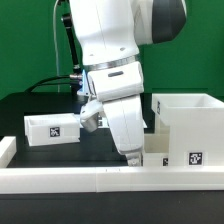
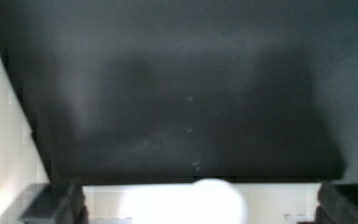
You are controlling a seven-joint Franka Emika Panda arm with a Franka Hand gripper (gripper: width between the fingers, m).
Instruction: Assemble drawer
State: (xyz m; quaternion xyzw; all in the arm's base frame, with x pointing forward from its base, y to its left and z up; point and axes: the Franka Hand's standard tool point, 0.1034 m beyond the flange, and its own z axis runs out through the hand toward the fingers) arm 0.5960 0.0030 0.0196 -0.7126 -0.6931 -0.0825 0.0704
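Since no tray can be seen seated in the housing (image 1: 187,120), the assembly is judged to be at an early stage. The housing, a white open-top box with a marker tag (image 1: 195,157) on its face, stands at the right of the exterior view. One tray (image 1: 55,128), bearing a second marker tag (image 1: 57,130), lies loose at the left centre, well apart from the housing. A second white part (image 1: 160,147), judged to be another tray, sits just beside the housing at the lower centre right. Whether it touches the housing cannot be told. The wrist view shows a rounded knob (image 2: 211,188) on a white edge, between the two fingers (image 2: 51,205) and clear of both.

The pincer (image 1: 133,156) is released: its jaws stand wide and hold nothing. It hangs low just left of the second white part, near the knob. Work left, as judged: grasp this part, slide it into the housing, then do the same with the tray at the left.

Surroundings: the black tabletop (image 1: 40,105) carries all the parts. The arm (image 1: 115,40) fills the upper centre of the frame and hides some of the ground between the tray and the second white part. The long white rail (image 1: 70,180) runs along the lower edge, just beside the pincer, and is likely to limit any approach from that side.
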